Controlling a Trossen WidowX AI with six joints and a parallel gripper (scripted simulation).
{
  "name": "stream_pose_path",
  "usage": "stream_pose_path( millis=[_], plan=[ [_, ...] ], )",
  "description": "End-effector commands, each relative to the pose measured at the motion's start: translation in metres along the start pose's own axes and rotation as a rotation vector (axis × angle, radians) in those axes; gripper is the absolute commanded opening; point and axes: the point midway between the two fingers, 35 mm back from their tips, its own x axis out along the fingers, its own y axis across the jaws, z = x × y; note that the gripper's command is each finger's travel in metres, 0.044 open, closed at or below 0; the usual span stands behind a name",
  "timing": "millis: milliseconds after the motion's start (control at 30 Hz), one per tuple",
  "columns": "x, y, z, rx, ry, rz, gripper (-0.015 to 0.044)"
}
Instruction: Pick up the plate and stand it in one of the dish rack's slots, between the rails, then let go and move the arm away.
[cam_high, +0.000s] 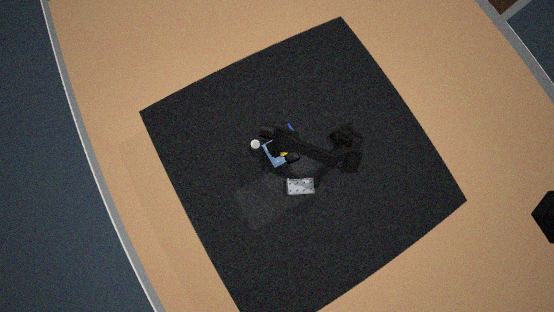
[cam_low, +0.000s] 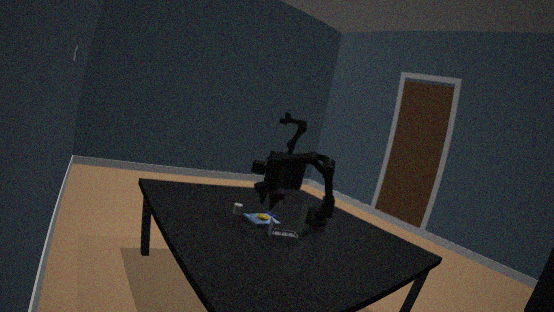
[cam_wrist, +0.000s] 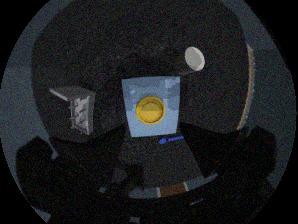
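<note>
The yellow round plate (cam_high: 283, 154) (cam_low: 262, 216) (cam_wrist: 150, 110) lies flat on a light blue square cloth (cam_high: 275, 162) (cam_wrist: 131, 128). The arm hides part of the plate in the top view. The grey-white dish rack (cam_high: 300, 186) (cam_low: 285, 234) (cam_wrist: 82, 114) stands beside the cloth, at left in the wrist view, and no plate shows in it. My gripper (cam_low: 267, 201) (cam_wrist: 153, 126) is open and empty. It hangs above the plate and cloth, fingers pointing down, with the plate between the two fingers in the wrist view.
A white cup (cam_high: 255, 144) (cam_low: 238, 208) (cam_wrist: 194, 58) stands near a corner of the cloth, on the side away from the rack. A blue spoon-like utensil (cam_high: 290, 127) (cam_wrist: 171, 140) lies beside the cloth's edge nearest the arm's base. All stand on the black table (cam_high: 350, 75) (cam_low: 325, 275).
</note>
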Motion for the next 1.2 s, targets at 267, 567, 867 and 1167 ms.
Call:
stream_pose_path(
  millis=[267,567,867,1167],
  plan=[
    [0.019,0.002,0.001,-0.02,-0.021,0.0,0.04],
    [0.034,0.001,0.002,-0.02,-0.021,0.0,0.04],
    [0.048,0.001,0.003,-0.02,-0.021,0.001,0.04],
    [0.063,0.0,0.003,-0.021,-0.021,0.002,0.04]
  ],
)
